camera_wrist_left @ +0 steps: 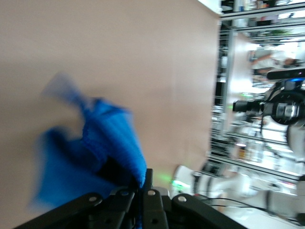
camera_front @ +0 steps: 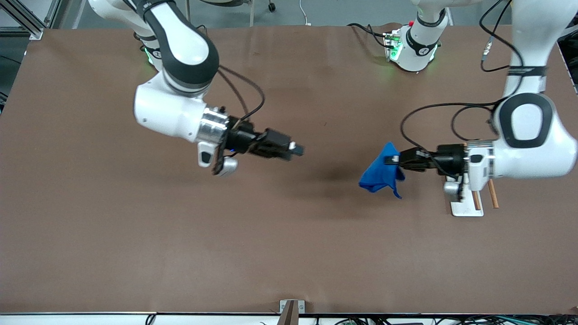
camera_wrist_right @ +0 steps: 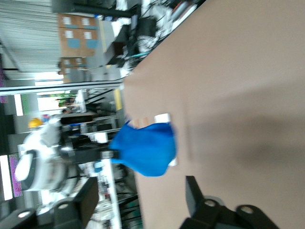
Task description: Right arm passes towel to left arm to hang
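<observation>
From the front camera we see the left gripper (camera_front: 393, 160) held level above the table (camera_front: 289, 253) toward the left arm's end, its fingers pinched on an upper part of the towel (camera_front: 379, 177). The blue cloth hangs bunched below the fingertips, clear of the tabletop, with a soft shadow under it. Just beside it, under the left arm's wrist, lies the white tray (camera_front: 465, 208) with its two wooden rods (camera_front: 493, 194), partly hidden by the arm. The right gripper (camera_front: 295, 149) hovers over the middle of the table, well apart from the towel and pointing toward it; here we cannot judge its fingers.

The left wrist view gives us the grip up close: the towel (camera_wrist_left: 100, 152) is a blurred blue mass gathered where the left gripper (camera_wrist_left: 141, 188) has its dark fingers pressed together on a fold. The right arm's gripper (camera_wrist_left: 243, 106) shows farther off.

The right wrist view settles what the front camera leaves open: the fingers (camera_wrist_right: 194, 194) of the right gripper (camera_wrist_right: 140, 195) stand spread with nothing between them. Farther off, the towel (camera_wrist_right: 145, 149) dangles from the left gripper (camera_wrist_right: 107, 154), with a corner of the white tray (camera_wrist_right: 163, 118) showing beside it.
</observation>
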You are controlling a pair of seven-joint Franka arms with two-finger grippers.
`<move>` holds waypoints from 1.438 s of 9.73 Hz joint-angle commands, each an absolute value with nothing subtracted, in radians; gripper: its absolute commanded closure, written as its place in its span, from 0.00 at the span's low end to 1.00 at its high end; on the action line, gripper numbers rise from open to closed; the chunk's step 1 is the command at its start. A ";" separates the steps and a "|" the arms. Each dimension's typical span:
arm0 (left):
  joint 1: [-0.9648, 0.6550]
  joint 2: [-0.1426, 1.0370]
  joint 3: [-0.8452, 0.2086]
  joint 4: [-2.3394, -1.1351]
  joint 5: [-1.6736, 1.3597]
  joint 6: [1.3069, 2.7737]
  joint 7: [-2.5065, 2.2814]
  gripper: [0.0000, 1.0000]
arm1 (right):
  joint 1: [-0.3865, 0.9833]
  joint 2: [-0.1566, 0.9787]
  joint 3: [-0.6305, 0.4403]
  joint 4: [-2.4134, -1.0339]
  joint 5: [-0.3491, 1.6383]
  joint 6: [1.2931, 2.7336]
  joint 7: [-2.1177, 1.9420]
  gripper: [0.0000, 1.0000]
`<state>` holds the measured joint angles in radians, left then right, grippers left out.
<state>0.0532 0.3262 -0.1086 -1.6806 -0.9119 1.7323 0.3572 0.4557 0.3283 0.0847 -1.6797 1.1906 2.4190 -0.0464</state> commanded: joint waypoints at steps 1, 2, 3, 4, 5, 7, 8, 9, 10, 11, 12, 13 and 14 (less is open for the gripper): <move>0.043 0.313 -0.030 -1.677 -0.714 1.736 0.304 1.00 | 0.344 0.218 0.089 -1.834 0.993 2.408 -0.043 0.00; 0.044 0.310 -0.022 -1.675 -0.625 1.741 0.308 1.00 | 0.287 0.204 0.087 -1.853 0.877 2.408 -0.035 0.00; 0.046 0.310 0.001 -1.672 -0.530 1.744 0.308 1.00 | 0.232 0.199 0.086 -1.853 0.765 2.408 -0.008 0.00; 0.046 0.310 0.053 -1.675 -0.461 1.746 0.314 1.00 | 0.201 0.193 0.078 -1.853 0.636 2.408 0.045 0.00; 0.048 0.310 0.104 -1.684 -0.402 1.750 0.342 1.00 | 0.181 0.192 0.057 -1.852 0.463 2.407 0.114 0.00; 0.049 0.316 0.219 -1.710 -0.387 1.796 0.420 1.00 | 0.170 0.192 -0.004 -1.815 0.168 2.308 0.188 0.00; 0.049 0.319 0.271 -1.738 -0.388 1.833 0.455 1.00 | 0.160 0.187 -0.029 -1.793 0.096 2.237 0.204 0.00; 0.055 0.324 0.300 -1.765 -0.400 1.876 0.501 1.00 | 0.102 0.164 -0.023 -1.777 0.071 2.164 0.201 0.00; 0.054 0.336 0.304 -1.791 -0.425 1.917 0.503 1.00 | 0.083 0.135 -0.021 -1.772 0.054 2.079 0.204 0.00; 0.051 0.340 0.304 -1.807 -0.472 1.942 0.500 1.00 | 0.046 0.099 -0.018 -1.769 0.020 2.038 0.203 0.00; 0.045 0.344 0.304 -1.807 -0.486 1.944 0.489 1.00 | 0.035 0.072 -0.021 -1.741 0.008 1.966 0.210 0.00; 0.046 0.345 0.304 -1.819 -0.488 1.947 0.491 1.00 | 0.025 0.043 -0.028 -1.715 0.005 1.895 0.222 0.00; 0.048 0.347 0.304 -1.844 -0.491 1.977 0.491 1.00 | 0.002 -0.003 -0.025 -1.715 0.005 1.846 0.224 0.00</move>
<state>0.0495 0.3329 0.3010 -1.7962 -0.4757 1.9296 0.4845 0.0292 0.0599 -0.0385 -1.7060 0.0288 1.8981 0.1927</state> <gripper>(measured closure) 0.974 0.000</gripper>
